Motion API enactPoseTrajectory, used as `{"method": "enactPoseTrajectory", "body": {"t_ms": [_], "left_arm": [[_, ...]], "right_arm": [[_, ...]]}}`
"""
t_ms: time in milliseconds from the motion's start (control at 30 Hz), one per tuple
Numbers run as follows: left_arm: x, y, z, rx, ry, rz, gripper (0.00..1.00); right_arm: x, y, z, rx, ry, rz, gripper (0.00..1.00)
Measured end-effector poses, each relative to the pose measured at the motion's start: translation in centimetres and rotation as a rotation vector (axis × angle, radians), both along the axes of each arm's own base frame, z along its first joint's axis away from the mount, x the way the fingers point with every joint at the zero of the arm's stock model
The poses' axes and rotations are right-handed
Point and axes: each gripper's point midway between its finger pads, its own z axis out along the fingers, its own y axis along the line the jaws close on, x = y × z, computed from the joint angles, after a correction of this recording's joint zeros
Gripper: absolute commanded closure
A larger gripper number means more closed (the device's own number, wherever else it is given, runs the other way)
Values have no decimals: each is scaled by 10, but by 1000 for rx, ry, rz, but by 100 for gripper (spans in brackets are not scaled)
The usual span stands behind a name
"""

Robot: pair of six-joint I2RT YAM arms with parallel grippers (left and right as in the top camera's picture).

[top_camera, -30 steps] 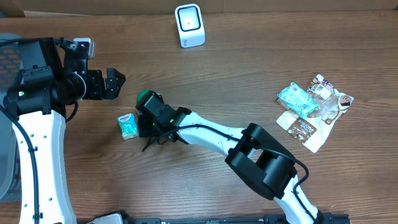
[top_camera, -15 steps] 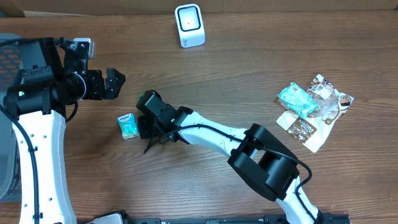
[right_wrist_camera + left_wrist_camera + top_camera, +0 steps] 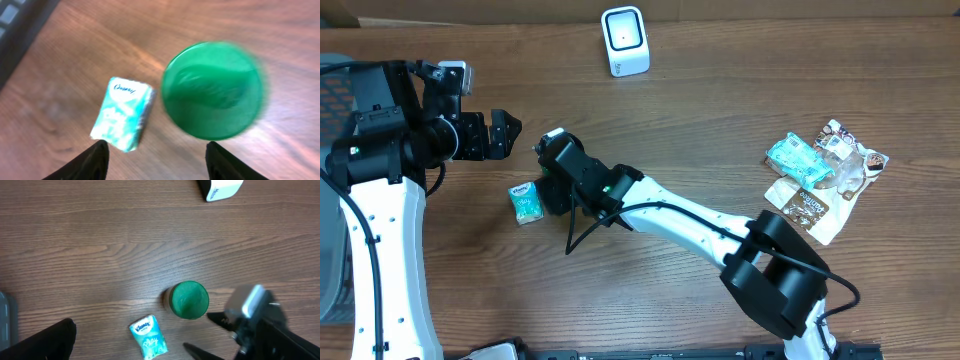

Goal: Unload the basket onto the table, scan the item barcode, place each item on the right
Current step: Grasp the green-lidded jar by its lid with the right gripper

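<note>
While the green tub (image 3: 189,299) sits on the surface with the white scanner (image 3: 624,41) well apart from it, we can't say any barcode's been read. Right claw (image 3: 160,157) hangs over the tub, fingers apart, gripping nothing. Left claw (image 3: 508,136) sits near the tub, spread wide and empty. Tissue pack (image 3: 148,337) lies just beside the tub. Looks to us like pickup and showing it to the scanner are both left.
</note>
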Motion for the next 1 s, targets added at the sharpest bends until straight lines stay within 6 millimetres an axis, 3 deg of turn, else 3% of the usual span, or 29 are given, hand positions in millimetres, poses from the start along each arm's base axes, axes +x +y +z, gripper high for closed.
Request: {"method": "enactPoseTrajectory", "body": {"t_ms": [233, 533, 633, 833, 1000], "left_arm": [[0, 0, 0, 0, 0, 0, 1], [0, 0, 0, 0, 0, 0, 1], [0, 0, 0, 0, 0, 0, 0], [0, 0, 0, 0, 0, 0, 1], [0, 0, 0, 0, 0, 0, 0]], "right_arm": [[16, -9, 14, -53, -120, -10, 0], [39, 7, 41, 31, -260, -15, 0], [43, 10, 36, 35, -276, -15, 0], [45, 14, 2, -4, -254, -5, 0], [47, 15, -10, -13, -247, -4, 0]]}}
